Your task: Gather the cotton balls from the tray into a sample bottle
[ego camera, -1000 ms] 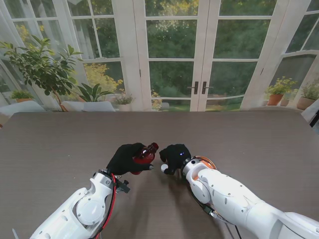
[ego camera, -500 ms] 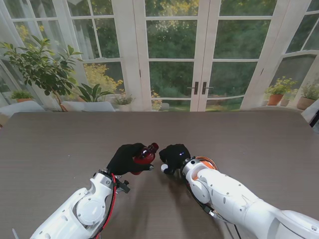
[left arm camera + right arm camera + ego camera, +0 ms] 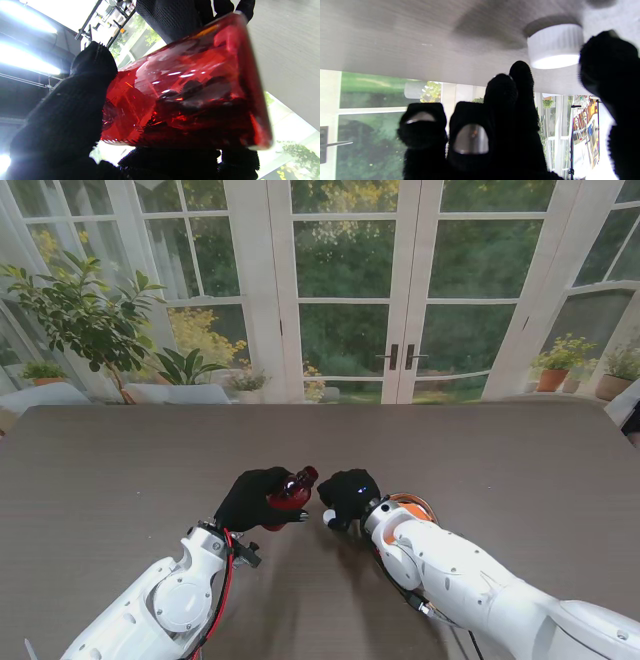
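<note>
Red bottle point(image 3: 292, 489) gripped by left robot hand point(image 3: 256, 498); right robot hand point(image 3: 347, 496) spread, empty, over white cap point(image 3: 555, 46).

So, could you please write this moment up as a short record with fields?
left hand: shut on the red bottle, tilted, neck toward the other hand
bottle contents: dark shapes inside, not identifiable
right hand: over the table, fingers apart around a white cap, not gripping it
white cap: on the table
tray: not in view
</note>
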`<action>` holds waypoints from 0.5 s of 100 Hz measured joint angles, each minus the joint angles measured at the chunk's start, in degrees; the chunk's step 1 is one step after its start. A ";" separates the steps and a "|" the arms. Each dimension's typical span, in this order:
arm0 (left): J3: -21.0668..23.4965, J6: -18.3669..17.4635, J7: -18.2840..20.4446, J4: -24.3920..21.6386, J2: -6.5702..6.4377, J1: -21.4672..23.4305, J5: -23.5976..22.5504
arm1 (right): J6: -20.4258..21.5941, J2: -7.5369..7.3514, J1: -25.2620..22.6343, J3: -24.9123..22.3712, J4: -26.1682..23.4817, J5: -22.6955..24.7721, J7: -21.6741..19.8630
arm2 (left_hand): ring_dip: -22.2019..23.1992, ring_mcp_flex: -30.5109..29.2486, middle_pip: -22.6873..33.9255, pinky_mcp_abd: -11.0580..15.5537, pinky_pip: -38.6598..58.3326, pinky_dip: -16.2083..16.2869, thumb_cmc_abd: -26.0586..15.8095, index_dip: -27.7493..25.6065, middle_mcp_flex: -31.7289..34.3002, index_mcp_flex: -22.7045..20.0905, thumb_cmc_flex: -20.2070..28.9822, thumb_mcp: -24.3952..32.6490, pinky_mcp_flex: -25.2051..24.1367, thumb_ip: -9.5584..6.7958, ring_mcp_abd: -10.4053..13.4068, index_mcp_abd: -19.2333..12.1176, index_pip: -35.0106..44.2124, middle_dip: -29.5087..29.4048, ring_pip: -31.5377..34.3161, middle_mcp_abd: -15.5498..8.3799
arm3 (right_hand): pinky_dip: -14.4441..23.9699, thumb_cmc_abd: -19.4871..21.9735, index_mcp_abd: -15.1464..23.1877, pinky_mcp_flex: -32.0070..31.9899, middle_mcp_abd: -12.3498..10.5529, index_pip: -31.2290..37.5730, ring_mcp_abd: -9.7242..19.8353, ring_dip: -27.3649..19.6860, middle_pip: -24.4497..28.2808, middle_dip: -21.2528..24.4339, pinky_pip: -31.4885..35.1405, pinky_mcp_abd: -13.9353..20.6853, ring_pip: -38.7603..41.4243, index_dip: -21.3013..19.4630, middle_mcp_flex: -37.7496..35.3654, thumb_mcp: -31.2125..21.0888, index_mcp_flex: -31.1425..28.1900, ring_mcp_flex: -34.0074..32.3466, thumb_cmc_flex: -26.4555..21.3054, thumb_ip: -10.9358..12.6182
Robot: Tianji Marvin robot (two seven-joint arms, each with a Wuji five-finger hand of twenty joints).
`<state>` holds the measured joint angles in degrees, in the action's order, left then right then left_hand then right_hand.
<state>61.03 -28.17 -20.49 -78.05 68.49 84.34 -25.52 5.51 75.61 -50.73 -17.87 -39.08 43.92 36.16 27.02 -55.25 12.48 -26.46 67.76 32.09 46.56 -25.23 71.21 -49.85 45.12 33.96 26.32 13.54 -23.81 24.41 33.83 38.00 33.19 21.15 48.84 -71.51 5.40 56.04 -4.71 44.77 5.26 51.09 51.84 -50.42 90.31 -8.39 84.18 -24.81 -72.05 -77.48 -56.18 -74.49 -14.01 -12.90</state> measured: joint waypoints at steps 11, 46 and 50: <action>-0.03 0.00 0.00 0.00 0.00 0.00 0.13 | -0.47 -0.61 -0.37 -0.58 -1.39 0.51 -1.02 | 0.00 0.00 0.00 0.00 0.00 0.00 0.00 0.00 0.00 0.00 0.00 0.00 0.00 0.00 0.00 0.00 0.00 0.00 0.00 0.00 | 0.00 0.00 0.01 0.22 -0.01 0.00 0.00 0.00 0.00 0.00 0.02 0.00 0.00 0.00 0.00 0.00 0.00 0.00 0.00 0.00; -0.01 0.00 0.03 -0.01 0.02 0.00 0.39 | -1.84 -1.48 -0.61 -0.33 -3.13 1.78 -2.30 | 0.00 0.00 0.00 0.00 0.00 0.00 0.00 -0.02 0.00 0.00 0.00 0.00 0.00 0.00 0.00 0.00 0.00 0.00 0.00 0.00 | 0.00 0.00 0.01 0.22 -0.04 -0.18 -0.01 0.00 0.00 -0.26 0.02 -0.01 0.01 0.00 0.01 0.00 0.06 0.00 0.00 0.00; -0.01 0.00 0.04 -0.02 0.02 0.01 0.43 | -2.09 -1.48 -0.61 -0.32 -3.15 1.89 -2.26 | 0.00 0.00 0.00 0.00 0.00 0.00 0.00 -0.02 0.00 0.00 0.00 0.00 0.00 0.00 0.00 0.00 0.00 0.00 0.00 0.00 | 0.00 0.00 0.01 0.22 -0.04 -0.20 -0.01 0.00 0.00 -0.27 0.02 -0.01 0.01 0.00 0.01 0.00 0.07 0.00 0.00 0.00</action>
<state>61.02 -28.17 -20.45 -78.08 68.51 84.35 -25.08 3.41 74.13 -51.34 -18.19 -42.23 45.80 33.90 27.02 -55.25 12.48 -26.46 67.76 32.09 46.56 -25.25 71.21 -49.85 45.12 33.96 26.32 13.54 -23.81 24.41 33.83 38.00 33.19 21.15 48.84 -71.51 5.41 56.26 -4.75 44.57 5.26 51.09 51.84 -50.69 90.33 -8.39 84.19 -24.81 -72.03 -77.48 -56.11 -74.49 -14.01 -12.90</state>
